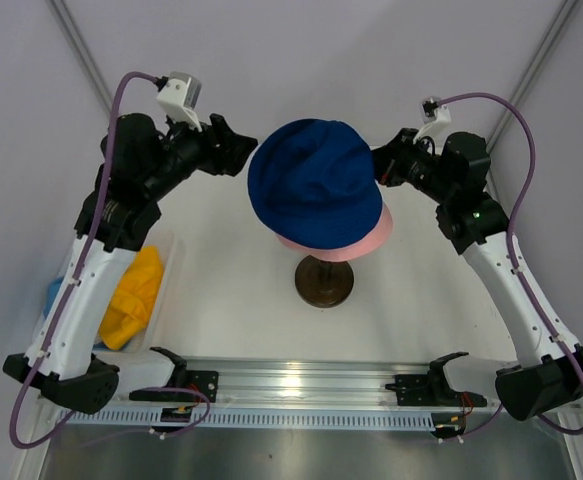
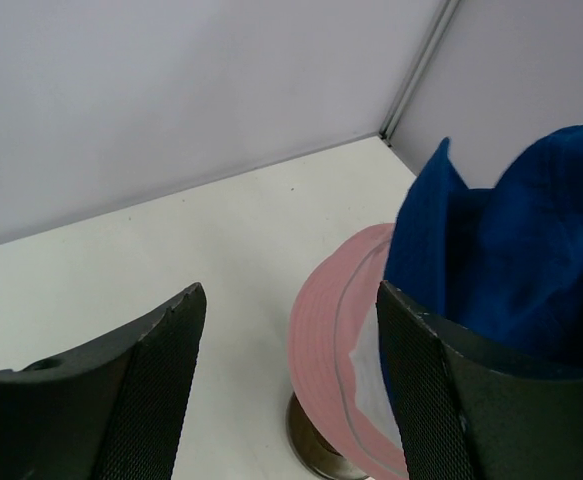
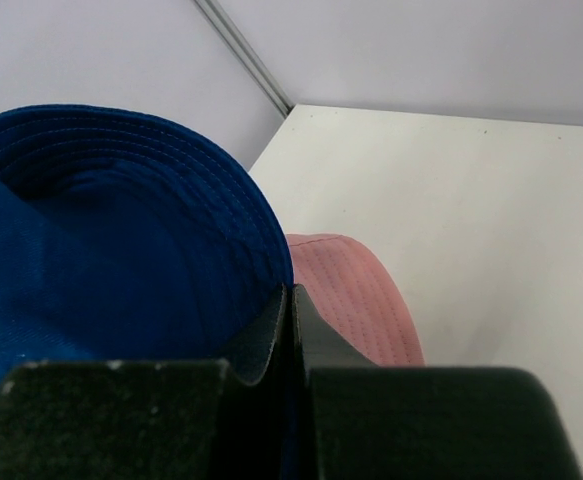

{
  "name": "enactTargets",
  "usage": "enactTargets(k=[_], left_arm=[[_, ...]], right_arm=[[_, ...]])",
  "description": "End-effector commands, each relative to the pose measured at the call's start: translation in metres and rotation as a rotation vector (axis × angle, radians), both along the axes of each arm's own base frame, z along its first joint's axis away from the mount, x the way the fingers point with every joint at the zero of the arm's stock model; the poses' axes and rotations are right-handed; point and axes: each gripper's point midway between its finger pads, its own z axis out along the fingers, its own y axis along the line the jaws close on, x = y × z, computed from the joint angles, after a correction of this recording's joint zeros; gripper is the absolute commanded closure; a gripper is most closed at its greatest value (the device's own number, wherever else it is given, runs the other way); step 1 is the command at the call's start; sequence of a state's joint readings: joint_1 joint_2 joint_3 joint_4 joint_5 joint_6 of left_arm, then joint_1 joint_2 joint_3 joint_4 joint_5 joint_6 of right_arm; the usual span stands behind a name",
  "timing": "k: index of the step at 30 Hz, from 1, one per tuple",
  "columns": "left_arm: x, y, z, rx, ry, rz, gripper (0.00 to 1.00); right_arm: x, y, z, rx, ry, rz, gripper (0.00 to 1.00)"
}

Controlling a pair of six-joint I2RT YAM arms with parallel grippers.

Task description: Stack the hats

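A ribbed metal rail (image 1: 301, 385) runs along the near edge of the white table (image 1: 221, 300). At the table's 8 o'clock lies a crumpled yellow-orange hat (image 1: 136, 297), with a sliver of the light blue hat (image 1: 53, 295) beside it. The left gripper (image 1: 241, 150) sits at the navy hat's 10 o'clock, its textured black fingers (image 2: 161, 390) spread apart and grasping nothing. The navy hat (image 1: 316, 180), soft and creased, covers the centre stand. The pink hat (image 1: 356, 238) is under it, its stitched brim peeking out at 5 o'clock above the dark round base (image 1: 324, 281). At 2 o'clock the right gripper (image 1: 379, 162) is clenched on the navy brim.
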State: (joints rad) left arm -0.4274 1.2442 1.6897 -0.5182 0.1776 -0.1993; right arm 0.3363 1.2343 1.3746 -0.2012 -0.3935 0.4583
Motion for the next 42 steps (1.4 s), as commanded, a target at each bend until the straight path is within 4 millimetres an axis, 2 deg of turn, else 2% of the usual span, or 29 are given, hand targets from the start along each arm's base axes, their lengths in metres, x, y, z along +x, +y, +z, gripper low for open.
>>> enactTargets(k=[1,4,8,11,12,15,16,20,22,23,24,25,26,27,29,30,31,32,33,34,35,36,37,38,39,40,41,42], left_arm=[[-0.034,0.006,0.048,-0.054,-0.136,-0.035,0.28],[-0.041,-0.003,0.050,-0.035,-0.148,-0.082,0.28],[-0.037,-0.026,0.034,0.018,-0.105,-0.153,0.31],[-0.024,-0.031,0.022,0.047,-0.066,-0.117,0.32],[-0.011,-0.027,0.016,0.057,-0.046,-0.060,0.38],[0.008,-0.017,0.011,0.072,-0.017,0.050,0.55],[0.021,-0.012,0.007,0.088,-0.005,0.110,0.56],[0.034,-0.017,0.006,0.090,0.006,0.123,0.58],[0.039,-0.017,0.004,0.072,0.015,0.143,0.77],[0.039,-0.018,0.008,0.033,0.020,0.150,0.95],[0.040,-0.019,0.005,0.018,0.036,0.154,0.99],[0.040,-0.020,0.004,0.001,0.048,0.156,0.99],[0.037,-0.019,0.013,-0.061,0.044,0.156,0.99],[0.040,-0.022,-0.006,-0.066,0.087,0.160,0.99],[0.037,-0.021,-0.003,-0.162,0.114,0.161,0.99],[0.040,-0.023,-0.032,-0.167,0.185,0.159,0.99],[0.041,-0.022,-0.038,-0.202,0.213,0.155,0.99],[0.043,-0.019,-0.032,-0.304,0.233,0.140,0.99],[0.035,-0.028,-0.066,-0.321,0.325,0.074,0.99],[0.038,-0.021,-0.069,-0.369,0.341,0.068,0.99],[0.039,-0.023,-0.060,-0.461,0.347,0.045,0.99],[0.033,-0.024,-0.088,-0.479,0.411,0.034,0.99],[0.032,-0.021,-0.086,-0.512,0.402,0.028,0.99],[0.031,-0.022,-0.074,-0.576,0.372,0.007,0.99],[0.026,-0.021,-0.095,-0.592,0.407,0.016,0.99],[0.024,-0.021,-0.090,-0.626,0.380,0.000,0.99],[0.020,-0.021,-0.067,-0.693,0.315,-0.040,0.99],[0.016,-0.020,-0.089,-0.704,0.336,-0.037,0.99]], right_arm=[[-0.003,0.005,0.008,-0.007,-0.015,0.039,1.00],[-0.004,0.006,0.008,-0.002,-0.016,0.042,1.00],[-0.003,0.007,0.006,-0.002,-0.012,0.048,1.00],[-0.004,0.007,0.003,-0.004,-0.005,0.054,1.00],[-0.006,0.008,0.004,-0.001,-0.006,0.059,1.00],[-0.008,0.007,0.006,0.001,-0.016,0.062,1.00],[-0.008,0.007,0.005,-0.001,-0.017,0.059,1.00],[-0.010,0.005,0.006,-0.009,-0.029,0.052,1.00],[-0.011,0.004,0.006,-0.008,-0.035,0.054,1.00],[-0.011,0.004,0.006,-0.010,-0.039,0.051,1.00],[-0.011,0.003,0.005,-0.010,-0.041,0.048,1.00],[-0.013,0.003,0.003,-0.010,-0.041,0.048,1.00],[-0.012,0.002,0.002,-0.012,-0.040,0.042,1.00],[-0.012,0.002,0.001,-0.013,-0.041,0.040,1.00],[-0.013,0.001,-0.001,-0.013,-0.041,0.036,1.00],[-0.012,0.001,-0.002,-0.012,-0.040,0.034,1.00],[-0.012,0.000,-0.004,-0.012,-0.040,0.032,1.00],[-0.012,-0.001,-0.007,-0.015,-0.035,0.026,1.00],[-0.012,0.000,-0.007,-0.016,-0.036,0.028,1.00],[-0.012,0.000,-0.009,-0.018,-0.034,0.028,1.00],[-0.012,-0.001,-0.012,-0.020,-0.030,0.027,1.00],[-0.012,-0.001,-0.014,-0.023,-0.027,0.025,1.00],[-0.012,-0.002,-0.015,-0.025,-0.027,0.024,1.00],[-0.012,-0.002,-0.019,-0.028,-0.018,0.021,1.00],[-0.012,-0.002,-0.020,-0.030,-0.018,0.020,1.00],[-0.013,-0.003,-0.021,-0.031,-0.016,0.015,1.00],[-0.012,-0.004,-0.022,-0.034,-0.019,0.009,1.00],[-0.013,-0.005,-0.024,-0.035,-0.019,0.006,1.00]])
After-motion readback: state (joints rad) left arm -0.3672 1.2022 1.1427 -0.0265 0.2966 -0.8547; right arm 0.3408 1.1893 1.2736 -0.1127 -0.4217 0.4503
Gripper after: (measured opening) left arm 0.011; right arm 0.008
